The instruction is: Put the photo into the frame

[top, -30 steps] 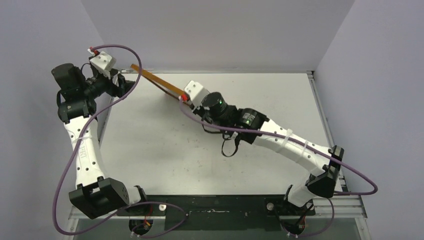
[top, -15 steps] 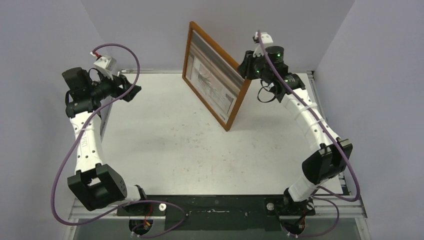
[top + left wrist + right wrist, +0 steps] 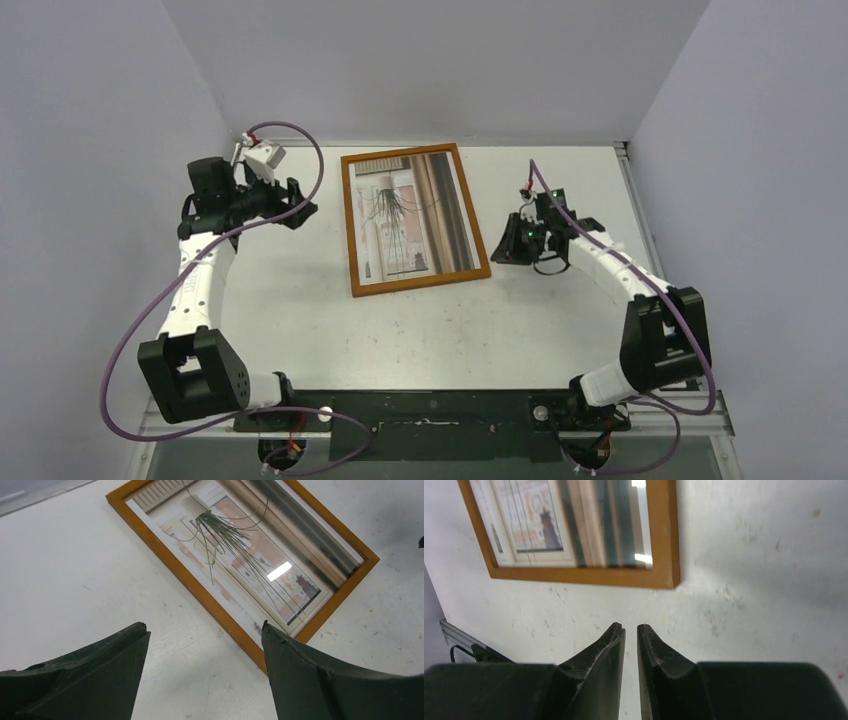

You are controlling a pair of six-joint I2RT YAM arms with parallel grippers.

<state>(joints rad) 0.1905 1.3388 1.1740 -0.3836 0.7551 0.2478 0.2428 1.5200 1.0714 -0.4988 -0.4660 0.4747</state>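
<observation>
On the white table [image 3: 300, 300], the photo [image 3: 410, 215] lies inside the frame [image 3: 420, 284].

The white table [image 3: 300, 300] is pretty beat up, with little scuffs and dark specks all over the top, way easier to spot in the close-up views. Plain pale lilac-grey walls [image 3: 430, 60] box it in at the back and both sides. A metal rail [image 3: 640, 230] runs down the right edge, and a black plate [image 3: 440, 410] lies across the near edge.
</observation>
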